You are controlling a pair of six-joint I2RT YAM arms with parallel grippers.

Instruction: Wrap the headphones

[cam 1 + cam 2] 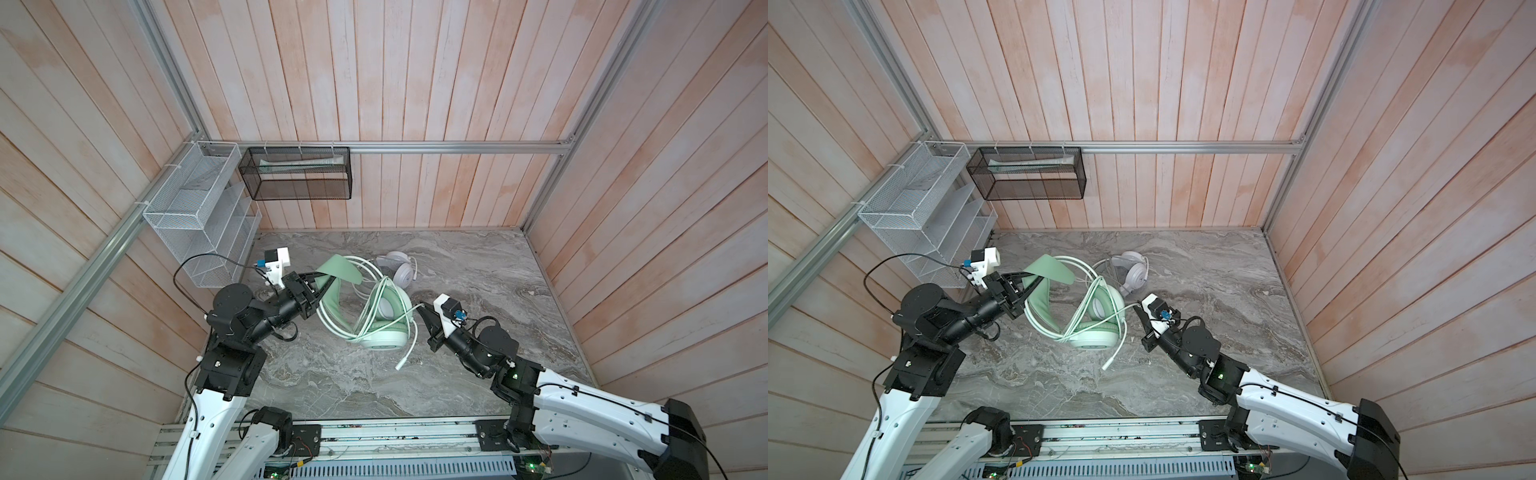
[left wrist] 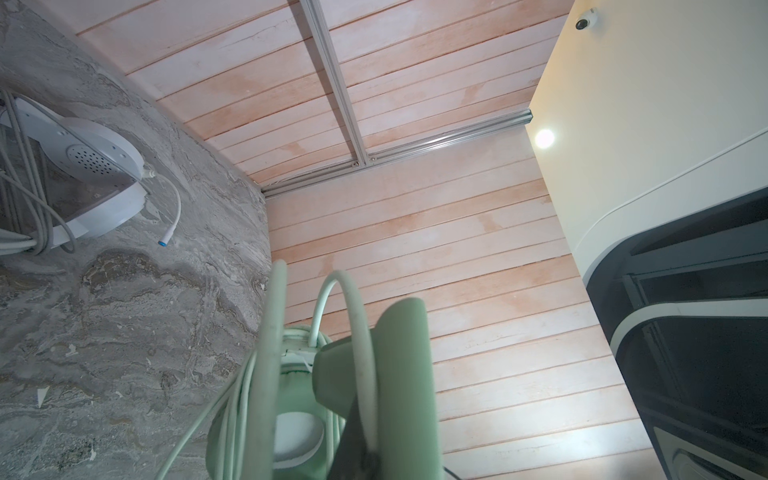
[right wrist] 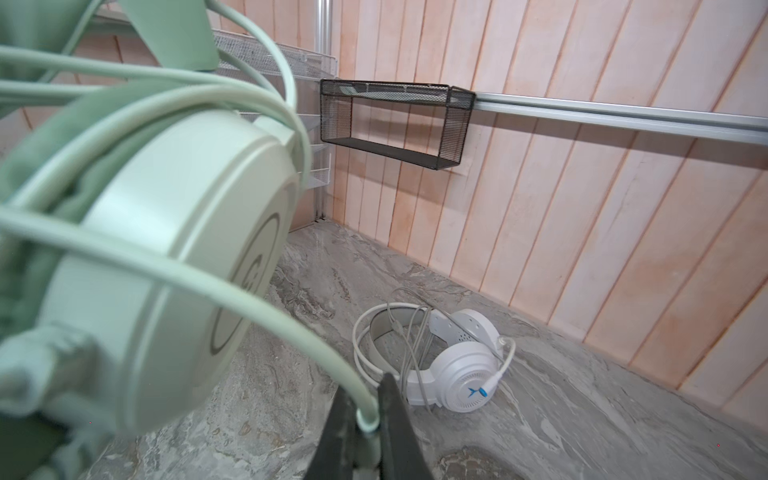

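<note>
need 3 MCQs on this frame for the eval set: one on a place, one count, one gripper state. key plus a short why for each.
1. Where is the white headset relative to the mint green headset?
A) stacked on top of it
B) beyond it, farther back on the marble table
C) underneath it

2. How many headsets are in view?
A) one
B) two
C) three

3. What is the right gripper doing?
A) standing open above the table
B) shut on the white headset
C) shut on the green cable

Key:
1 B, since both top views show it lying on the marble past the green one.
2 B, since there is one white and one mint green and no other.
3 C, since the right wrist view shows the cable pinched between the jaws.
</note>
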